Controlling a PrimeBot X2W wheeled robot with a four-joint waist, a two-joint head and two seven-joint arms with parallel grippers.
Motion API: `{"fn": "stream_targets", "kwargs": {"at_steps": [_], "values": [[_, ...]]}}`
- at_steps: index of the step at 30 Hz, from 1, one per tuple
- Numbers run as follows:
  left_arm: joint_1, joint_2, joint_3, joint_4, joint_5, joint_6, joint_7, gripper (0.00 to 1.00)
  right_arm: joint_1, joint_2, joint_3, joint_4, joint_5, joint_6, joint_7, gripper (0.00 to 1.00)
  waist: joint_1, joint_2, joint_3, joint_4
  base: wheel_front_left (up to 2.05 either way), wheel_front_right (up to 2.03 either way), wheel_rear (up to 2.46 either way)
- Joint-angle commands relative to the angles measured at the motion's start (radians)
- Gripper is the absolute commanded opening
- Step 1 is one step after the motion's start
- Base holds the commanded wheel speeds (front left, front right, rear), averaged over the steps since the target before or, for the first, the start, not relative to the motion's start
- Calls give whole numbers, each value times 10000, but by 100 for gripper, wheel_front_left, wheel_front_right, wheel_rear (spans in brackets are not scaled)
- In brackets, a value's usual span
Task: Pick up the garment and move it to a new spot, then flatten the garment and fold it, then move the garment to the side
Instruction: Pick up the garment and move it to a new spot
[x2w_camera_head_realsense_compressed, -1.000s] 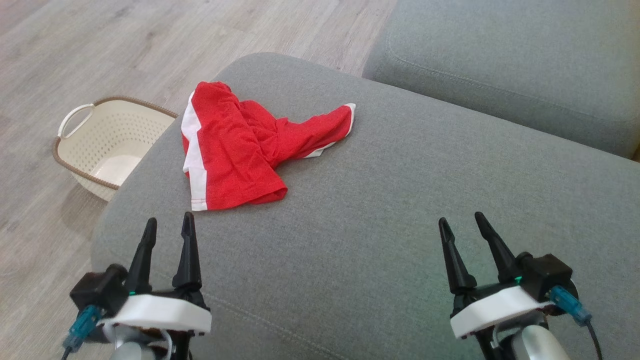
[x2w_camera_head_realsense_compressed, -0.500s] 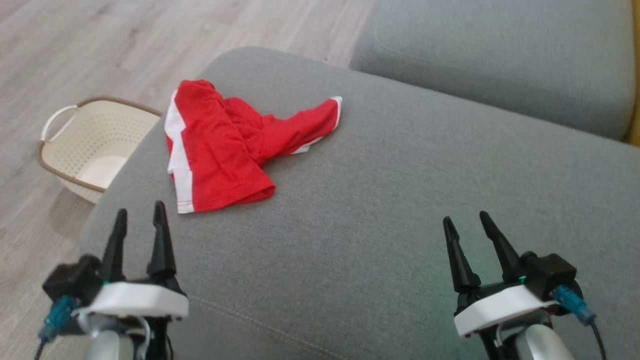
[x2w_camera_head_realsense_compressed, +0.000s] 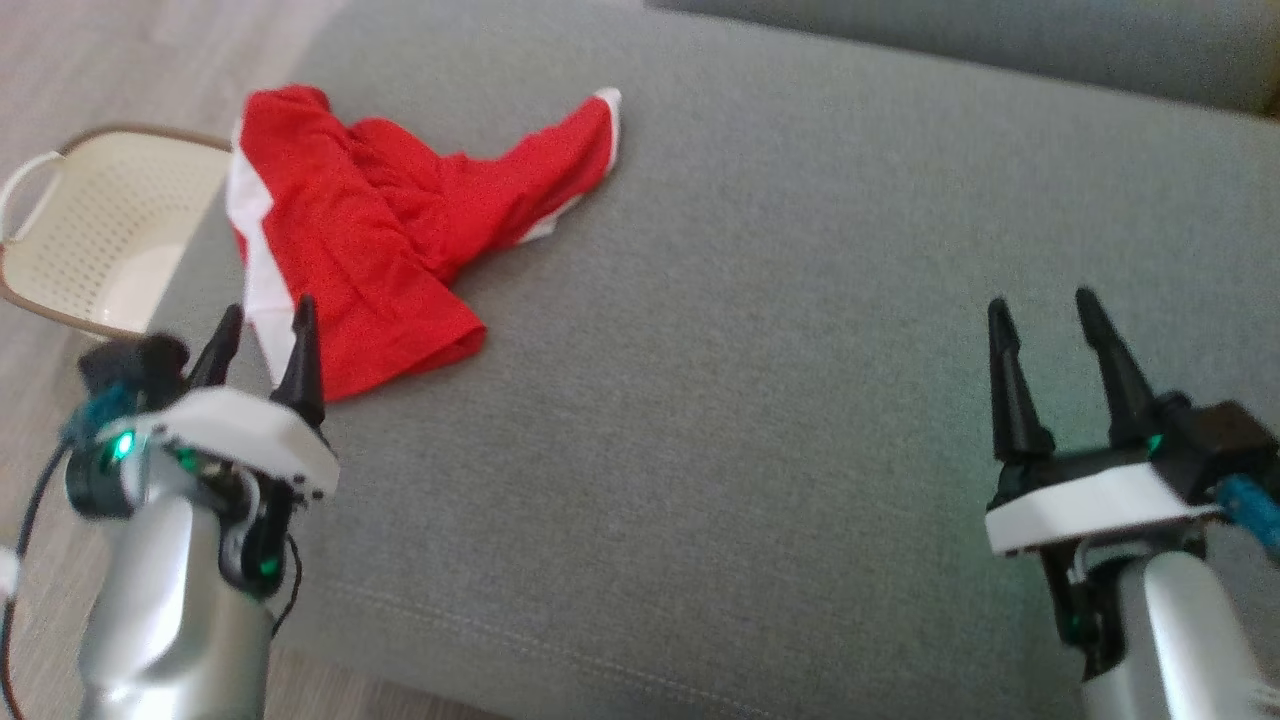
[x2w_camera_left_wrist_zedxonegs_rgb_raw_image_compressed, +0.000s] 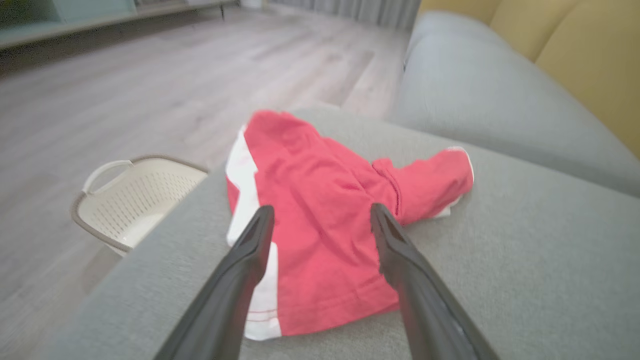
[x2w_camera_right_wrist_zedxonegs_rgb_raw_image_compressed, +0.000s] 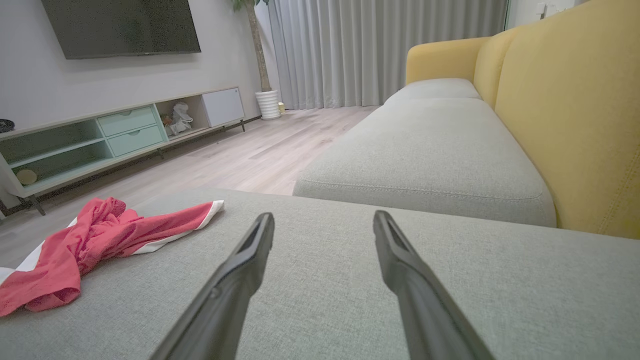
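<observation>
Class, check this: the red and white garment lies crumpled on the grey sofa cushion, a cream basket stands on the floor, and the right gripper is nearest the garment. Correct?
One slip: the left gripper is nearest the garment, as the head view shows; the right gripper is far off. The sofa cushion and cream basket are as stated.

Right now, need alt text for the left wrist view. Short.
A crumpled red garment with white trim lies near the edge of a grey sofa cushion, framed between the open jaws of the left gripper, which points at it. A cream perforated basket stands on the wood floor beside the cushion.
</observation>
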Motion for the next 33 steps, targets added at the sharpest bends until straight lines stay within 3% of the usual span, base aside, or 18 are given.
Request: {"fn": "stream_targets", "kwargs": {"at_steps": [1,10,21,22,23,33], "values": [[-502,379,270,-149,23,-49,106,100,-424,-85,207,-444,-84,-9,28,100,-1,0,487,-276,0,0,0],[-2342,1117,-161,2584,133,-171,1400,100,-743,-252,94,-1408,-240,-9,524,100,-1,0,1392,-860,0,0,0],[-3590,1611,-393,5078,300,-73,1710,100,-835,-260,19,-1665,-318,-9,582,100,-1,0,1772,-1401,0,0,0],[-3678,1615,-414,5257,271,-106,1781,56,-854,-271,13,-1674,-322,-9,585,100,-1,0,1784,-1426,0,0,0],[-3755,1626,-442,5398,255,-137,1793,0,-877,-275,4,-1681,-324,-9,579,100,-1,0,1787,-1450,0,0,0],[-3989,1322,-835,5530,122,-383,387,0,-837,-158,75,-1229,-173,-9,260,100,-1,0,1034,-1656,0,0,0]]}}
